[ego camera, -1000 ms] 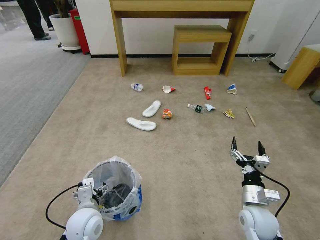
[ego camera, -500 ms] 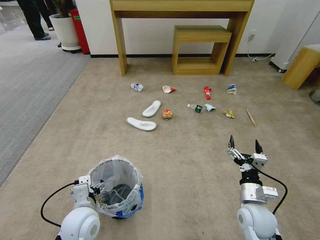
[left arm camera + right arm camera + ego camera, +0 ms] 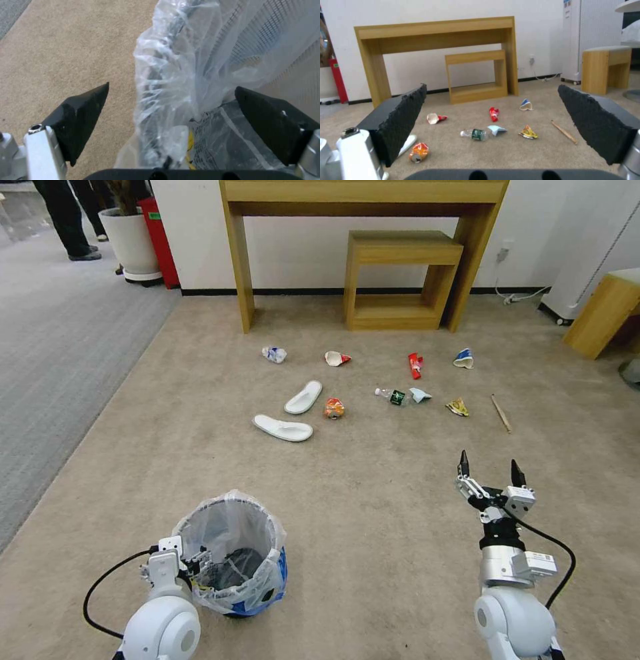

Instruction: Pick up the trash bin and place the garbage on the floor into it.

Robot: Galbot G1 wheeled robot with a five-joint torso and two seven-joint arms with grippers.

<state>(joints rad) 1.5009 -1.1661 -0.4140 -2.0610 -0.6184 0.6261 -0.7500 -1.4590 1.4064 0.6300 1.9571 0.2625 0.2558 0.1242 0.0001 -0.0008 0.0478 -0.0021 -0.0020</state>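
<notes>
The trash bin (image 3: 233, 543), lined with a crinkly clear bag, stands on the beige floor (image 3: 373, 500) at the near left. My left gripper (image 3: 199, 568) is open and straddles the bin's near rim (image 3: 166, 75), one finger (image 3: 83, 115) outside and the other finger (image 3: 266, 120) inside. My right gripper (image 3: 489, 468) hovers open and empty over the carpet at the near right. The garbage lies ahead: two white slippers (image 3: 283, 428), a crushed orange can (image 3: 334, 409), a small bottle (image 3: 393, 396), a red wrapper (image 3: 415, 365), crushed cups (image 3: 464, 359), a yellow wrapper (image 3: 457, 407) and a wooden stick (image 3: 501, 413).
A tall wooden table (image 3: 363, 193) with a low wooden shelf (image 3: 400, 280) under it stands against the far wall. Grey ribbed carpet (image 3: 60, 347) lies to the left, with a white planter (image 3: 131, 243) behind it. Another wooden piece (image 3: 603, 313) is at the far right.
My left gripper and the bin's rim have shifted slightly. The right gripper has edged a little forward. The litter lies where it was.
</notes>
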